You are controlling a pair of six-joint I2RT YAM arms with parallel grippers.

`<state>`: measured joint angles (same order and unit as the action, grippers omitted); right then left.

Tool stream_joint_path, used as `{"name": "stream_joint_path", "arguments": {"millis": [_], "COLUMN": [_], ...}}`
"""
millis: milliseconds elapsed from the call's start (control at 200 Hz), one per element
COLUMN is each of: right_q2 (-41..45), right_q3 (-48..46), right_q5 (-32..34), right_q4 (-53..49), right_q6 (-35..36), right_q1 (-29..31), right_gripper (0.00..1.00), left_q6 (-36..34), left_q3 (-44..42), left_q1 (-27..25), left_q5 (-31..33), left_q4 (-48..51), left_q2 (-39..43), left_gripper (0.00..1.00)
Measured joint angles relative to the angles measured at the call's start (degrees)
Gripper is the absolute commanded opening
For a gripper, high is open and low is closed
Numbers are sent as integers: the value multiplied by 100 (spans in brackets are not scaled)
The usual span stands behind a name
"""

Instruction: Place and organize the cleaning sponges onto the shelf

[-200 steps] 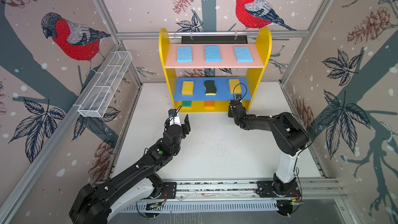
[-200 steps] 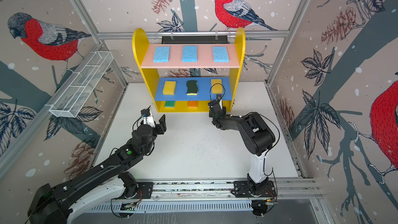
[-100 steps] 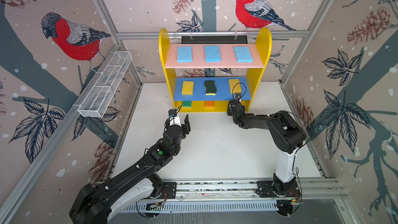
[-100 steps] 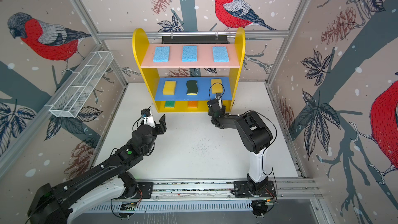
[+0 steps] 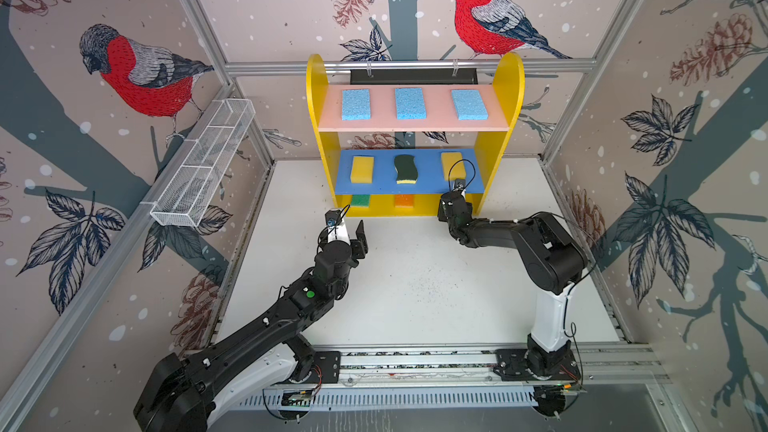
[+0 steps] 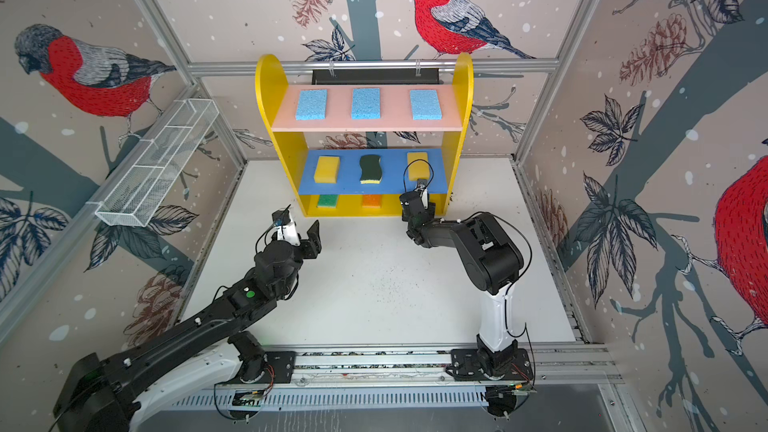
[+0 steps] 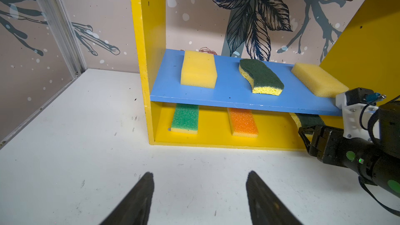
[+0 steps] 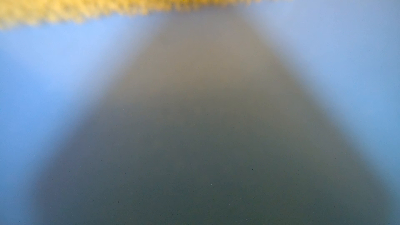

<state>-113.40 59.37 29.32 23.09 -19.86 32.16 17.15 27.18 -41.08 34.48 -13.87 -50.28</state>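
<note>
the small three-tier shelf with yellow rounded sides [image 5: 316,110] is standing at the back of the white tabletop [image 5: 415,292]. three flat light-blue rectangular foam sponges are lying in a spaced row on the shelf's pink top board: the left blue sponge [image 5: 355,104], the middle blue sponge [image 5: 410,103] and the right blue sponge [image 5: 469,104]. on the shelf's blue middle board, a wavy dark-green-on-yellow scourer [image 5: 405,169] is sitting between a left yellow foam block [image 5: 362,169] and a right yellow foam block [image 5: 451,164]. on the shelf's yellow bottom, a green-topped yellow sponge [image 7: 186,120] and an orange-topped yellow sponge [image 7: 243,121] are lying apart. a second wavy dark-green scourer [image 7: 307,119] is lying at the right end of that bottom tier, and the right gripper [image 7: 307,135] is reaching in just beside it. whether its fingers are gripping the scourer cannot be told. the left gripper [image 7: 199,173] is hovering over the tabletop in front of the shelf, fingers apart and holding nothing.
</note>
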Motion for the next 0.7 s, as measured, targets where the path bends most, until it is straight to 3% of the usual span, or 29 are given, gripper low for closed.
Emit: {"name": "stream_joint_path", "arguments": {"millis": [700], "right_q2": [-122], "right_q3": [31], "right_q5": [87], "right_q4": [133], "right_q6": [-4], "right_q1": [-7], "right_gripper": [67], "left_q6": [0], "left_q3": [2], "left_q1": [0], "left_q5": [0], "left_q4": [2], "left_q2": [4], "left_gripper": [68]}}
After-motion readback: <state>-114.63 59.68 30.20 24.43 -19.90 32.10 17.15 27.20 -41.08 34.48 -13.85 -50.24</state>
